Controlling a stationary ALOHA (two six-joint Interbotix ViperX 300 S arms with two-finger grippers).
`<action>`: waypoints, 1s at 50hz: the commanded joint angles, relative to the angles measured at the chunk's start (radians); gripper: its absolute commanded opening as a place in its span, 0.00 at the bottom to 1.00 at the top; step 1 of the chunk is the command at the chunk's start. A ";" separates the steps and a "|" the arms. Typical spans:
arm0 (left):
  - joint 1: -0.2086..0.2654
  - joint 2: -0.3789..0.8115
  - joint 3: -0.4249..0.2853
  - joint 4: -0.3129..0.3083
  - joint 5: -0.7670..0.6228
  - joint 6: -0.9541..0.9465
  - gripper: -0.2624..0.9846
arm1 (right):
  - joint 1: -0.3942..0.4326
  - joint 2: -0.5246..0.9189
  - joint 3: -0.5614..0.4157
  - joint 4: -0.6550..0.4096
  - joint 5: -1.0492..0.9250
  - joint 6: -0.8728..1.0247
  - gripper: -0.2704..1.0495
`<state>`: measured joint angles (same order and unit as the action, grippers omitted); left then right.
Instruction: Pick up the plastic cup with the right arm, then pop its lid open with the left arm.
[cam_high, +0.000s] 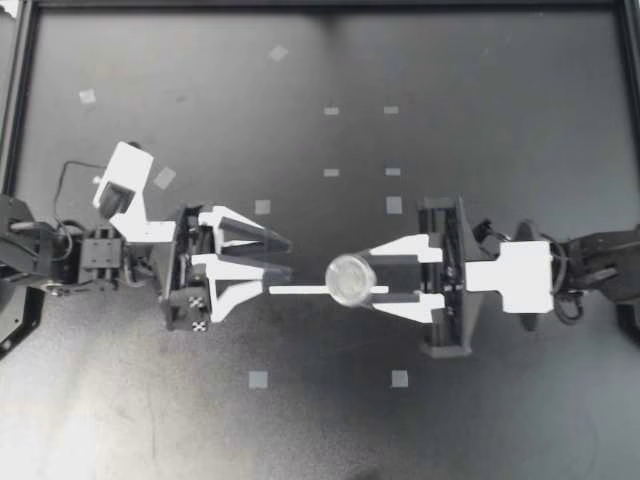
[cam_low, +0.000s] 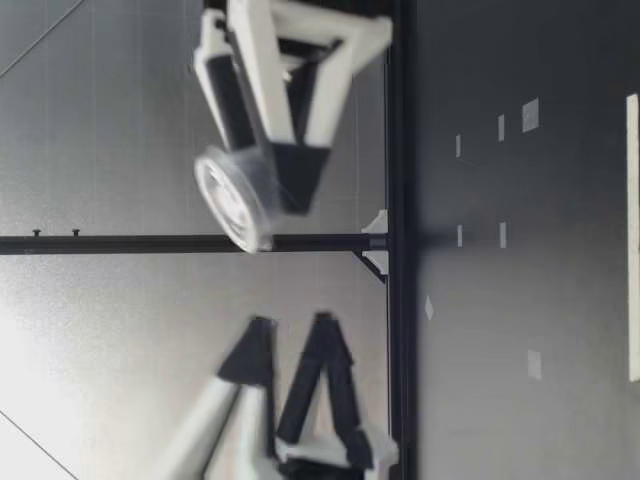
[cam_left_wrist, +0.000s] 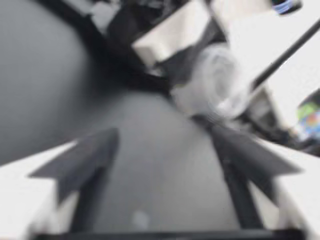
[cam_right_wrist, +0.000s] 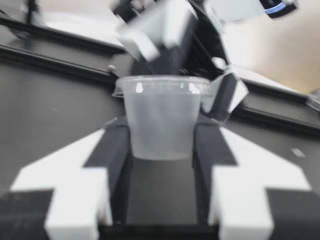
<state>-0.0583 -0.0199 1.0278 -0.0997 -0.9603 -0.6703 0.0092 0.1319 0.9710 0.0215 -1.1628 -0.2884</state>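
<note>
dark matte table (cam_high: 480, 120), black frame rim (cam_high: 320, 5) along its 12 o'clock edge, small pale tape squares (cam_high: 331, 110) lying flat on it, most from centre toward 11 and 12 o'clock, two toward 6 o'clock

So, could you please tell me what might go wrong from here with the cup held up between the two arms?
1. The clear plastic cup is held above the table, pinched low on its wall by my right tool. The thin wall could buckle or slip, and the cup might drop.
2. My left tool is open just ahead of the rim. If it closes in, its fingers might knock the cup or strike the right tool's.
</note>
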 joint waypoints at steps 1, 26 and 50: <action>0.002 -0.003 -0.040 0.009 -0.009 -0.057 0.84 | -0.020 0.015 -0.025 0.012 -0.028 -0.002 0.49; -0.003 0.032 -0.069 0.044 -0.017 -0.114 0.81 | -0.026 0.058 -0.060 0.014 -0.043 -0.003 0.49; -0.034 -0.002 -0.087 0.063 -0.021 -0.118 0.81 | -0.072 0.117 -0.025 0.052 0.041 0.018 0.49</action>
<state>-0.0721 0.0199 0.9587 -0.0460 -0.9664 -0.7931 -0.0399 0.2546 0.9419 0.0568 -1.1275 -0.2777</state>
